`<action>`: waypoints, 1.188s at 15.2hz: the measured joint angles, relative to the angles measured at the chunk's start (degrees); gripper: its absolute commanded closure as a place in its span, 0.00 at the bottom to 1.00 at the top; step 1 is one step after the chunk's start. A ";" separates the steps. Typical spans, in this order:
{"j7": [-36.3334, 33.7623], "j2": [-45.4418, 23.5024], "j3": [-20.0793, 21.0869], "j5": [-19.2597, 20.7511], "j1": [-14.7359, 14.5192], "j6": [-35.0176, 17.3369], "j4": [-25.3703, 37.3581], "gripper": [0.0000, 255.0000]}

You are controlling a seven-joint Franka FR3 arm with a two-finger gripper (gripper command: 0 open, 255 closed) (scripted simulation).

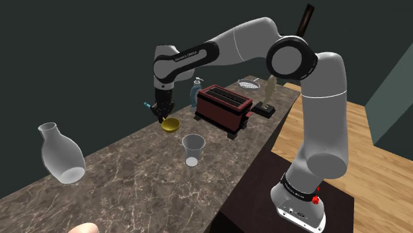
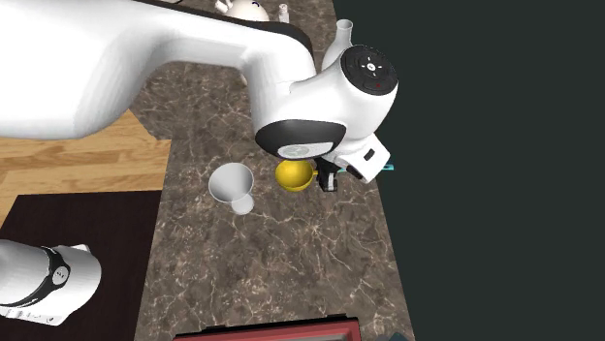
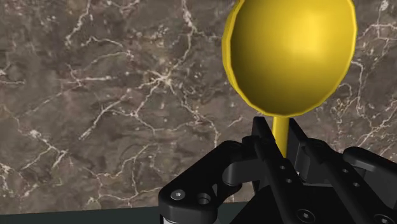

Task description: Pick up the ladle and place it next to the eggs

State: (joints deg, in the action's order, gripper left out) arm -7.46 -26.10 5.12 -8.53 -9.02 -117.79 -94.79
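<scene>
Ladle (image 3: 289,54): yellow, its round bowl jutting out past the gripper (image 3: 280,141) and its thin handle running back between the two black fingers (image 3: 262,137). The fingers are narrow and clasp the handle just behind the bowl. Judgement: a grip this close to the bowl keeps the heavy end from swinging on a long lever. In the shoulder view the ladle (image 1: 171,124) sits low over the counter (image 1: 132,175), near its far edge, with the gripper (image 1: 162,116) pointing down on it from above. Cannot tell whether the bowl touches the stone or hangs just off it. Second exterior view, from overhead: the ladle (image 2: 295,175) pokes out beside the wrist, with a clear cup (image 2: 233,186) just beside it and not touching. That cup (image 1: 192,149) stands between the ladle and the counter's near edge, so a low carry that way could clip it. A lift first seems wise. A dark red toaster (image 1: 224,106) is near, toward the shoulder view's right, with a blue bottle (image 1: 196,91) behind it. A clear flask (image 1: 61,155) stands well apart at the shoulder view's left. A pale round thing (image 1: 83,228) peeks in at that view's bottom edge, nearer than the flask. It may be the eggs, but I cannot tell. If so, grasp made, carry and set-down remain.
</scene>
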 measured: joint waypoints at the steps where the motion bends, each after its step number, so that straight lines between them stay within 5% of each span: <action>1: -0.12 0.13 -0.01 0.04 0.01 0.75 0.63 1.00; 5: -1.73 1.38 0.41 0.14 -1.00 1.78 0.66 1.00; 18: -16.93 -3.05 4.13 2.15 -12.29 0.98 6.67 1.00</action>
State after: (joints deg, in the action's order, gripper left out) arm -24.38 -29.15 9.24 -6.38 -21.30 -116.81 -88.12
